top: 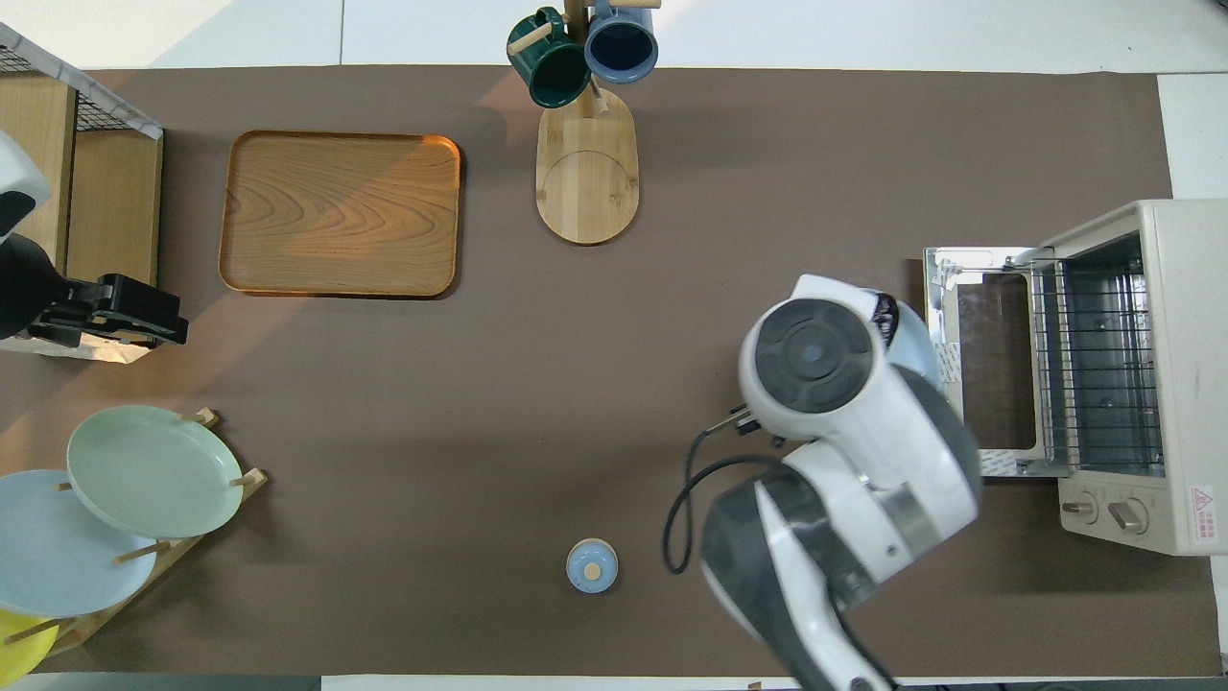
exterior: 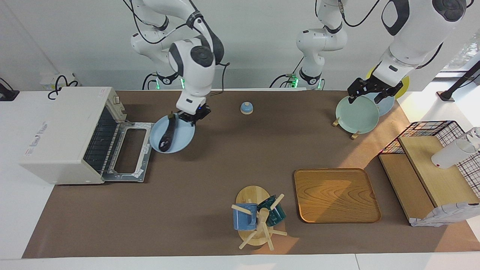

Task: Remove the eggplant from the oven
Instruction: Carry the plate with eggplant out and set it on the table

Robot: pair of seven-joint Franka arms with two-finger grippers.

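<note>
Brown table mat, glossy dark eggplant (exterior: pixel 167 135) lying on pale blue plate (exterior: pixel 183 140), cream toaster oven (exterior: pixel 63 135) door down, rack bare, right gripper (exterior: pixel 192 116) at eggplant's stem end, fingers shut on plate's rim, left gripper (exterior: pixel 369 93) waiting over plate rack (exterior: pixel 345 125), fingers apart.

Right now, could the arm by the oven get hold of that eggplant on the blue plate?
No. The right gripper is already shut on the blue plate's rim, beside the oven's open door. Whether it actually touches the eggplant, I can't tell.
</note>
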